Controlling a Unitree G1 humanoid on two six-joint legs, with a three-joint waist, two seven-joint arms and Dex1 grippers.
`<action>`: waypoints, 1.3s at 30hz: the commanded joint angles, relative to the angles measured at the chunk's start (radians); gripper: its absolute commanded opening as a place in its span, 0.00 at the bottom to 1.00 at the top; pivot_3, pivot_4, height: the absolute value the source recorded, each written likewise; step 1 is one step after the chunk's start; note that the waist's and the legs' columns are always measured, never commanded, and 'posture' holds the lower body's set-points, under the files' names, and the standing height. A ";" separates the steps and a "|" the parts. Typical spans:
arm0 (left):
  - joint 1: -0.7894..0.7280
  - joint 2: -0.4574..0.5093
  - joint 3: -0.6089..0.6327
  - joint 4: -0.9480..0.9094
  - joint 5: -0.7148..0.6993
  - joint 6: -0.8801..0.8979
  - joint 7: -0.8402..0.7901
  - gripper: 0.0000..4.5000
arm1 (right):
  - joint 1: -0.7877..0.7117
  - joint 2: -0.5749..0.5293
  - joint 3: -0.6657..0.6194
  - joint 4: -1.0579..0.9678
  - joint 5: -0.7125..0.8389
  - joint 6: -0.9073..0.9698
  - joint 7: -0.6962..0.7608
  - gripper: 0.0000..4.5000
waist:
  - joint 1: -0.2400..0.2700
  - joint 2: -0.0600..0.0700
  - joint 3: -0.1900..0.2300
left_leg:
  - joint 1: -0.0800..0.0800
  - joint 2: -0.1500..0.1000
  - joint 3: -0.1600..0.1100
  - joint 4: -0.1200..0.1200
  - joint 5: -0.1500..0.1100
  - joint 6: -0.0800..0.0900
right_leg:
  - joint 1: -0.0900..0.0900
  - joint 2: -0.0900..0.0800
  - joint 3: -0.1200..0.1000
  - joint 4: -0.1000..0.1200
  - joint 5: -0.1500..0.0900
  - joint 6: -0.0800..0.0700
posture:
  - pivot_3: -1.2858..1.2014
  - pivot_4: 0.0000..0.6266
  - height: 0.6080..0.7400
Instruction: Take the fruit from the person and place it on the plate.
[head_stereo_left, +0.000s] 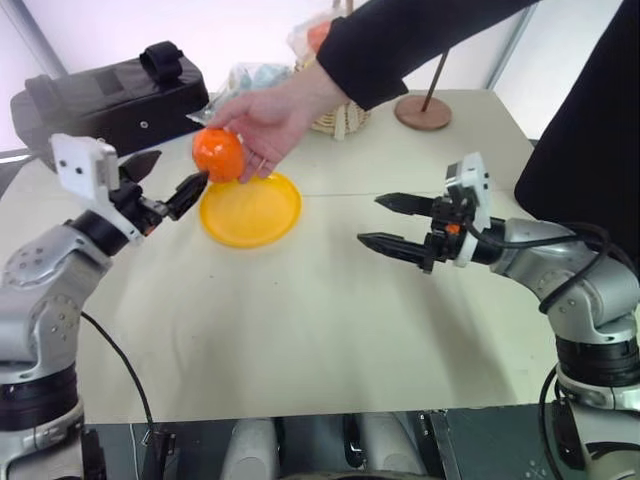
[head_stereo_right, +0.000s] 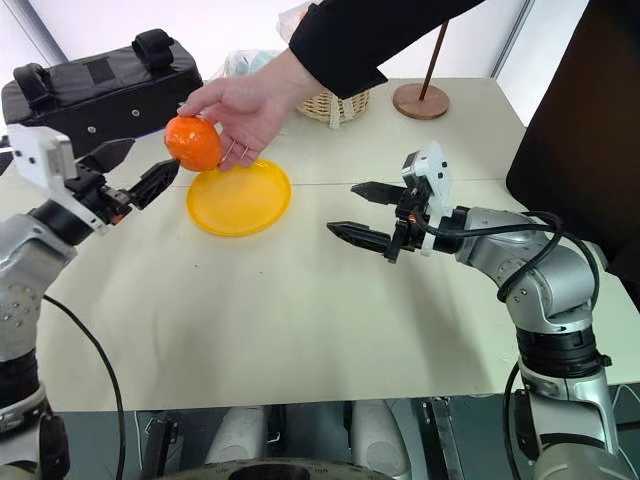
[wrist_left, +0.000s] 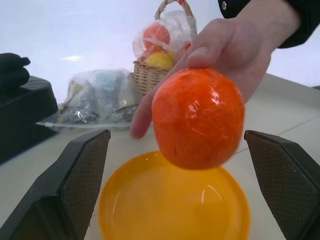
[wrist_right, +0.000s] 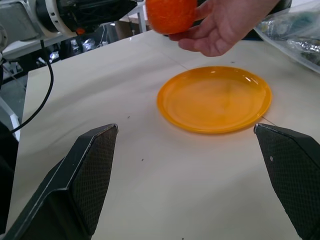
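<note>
While hand-held (head_stereo_left: 270, 115), glossy round fruit (head_stereo_left: 219, 154) — unwrinkled.

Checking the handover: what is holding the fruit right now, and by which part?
The person's hand holds the fruit by its top and far side; neither end effector grips it.

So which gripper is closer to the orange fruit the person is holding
Left. The left gripper is open right beside the fruit; the right gripper hangs well off, beyond the plate.

bright orange fruit (head_stereo_left: 219, 154), yellow-orange plate (head_stereo_left: 262, 222), black sleeve (head_stereo_left: 400, 45)
</note>
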 joint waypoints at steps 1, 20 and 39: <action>-0.057 -0.018 -0.024 0.025 0.017 -0.037 -0.003 1.00 | -0.003 0.004 -0.016 -0.024 0.002 -0.020 -0.016 0.99 | 0.000 0.000 0.000 | 0.000 0.000 0.000 0.000 0.000 0.000 | 0.000 0.000 0.000 0.000 0.000 0.000 | 0.52 0.24 1.00; -0.136 -0.076 -0.105 0.133 0.093 -0.047 0.008 0.63 | 0.036 0.015 -0.027 -0.045 0.009 -0.030 -0.073 1.00 | 0.000 0.000 0.000 | 0.000 0.000 0.000 0.000 0.000 0.000 | 0.000 0.000 0.000 0.000 0.000 0.000 | 0.52 0.24 1.00; -0.229 -0.254 -0.277 0.578 0.375 -0.332 0.023 0.98 | 0.063 0.025 -0.030 -0.053 -0.005 -0.041 -0.117 1.00 | 0.001 0.000 0.000 | -0.001 0.000 0.000 0.001 0.000 0.000 | 0.000 0.000 0.000 0.000 0.000 0.001 | 0.52 0.24 1.00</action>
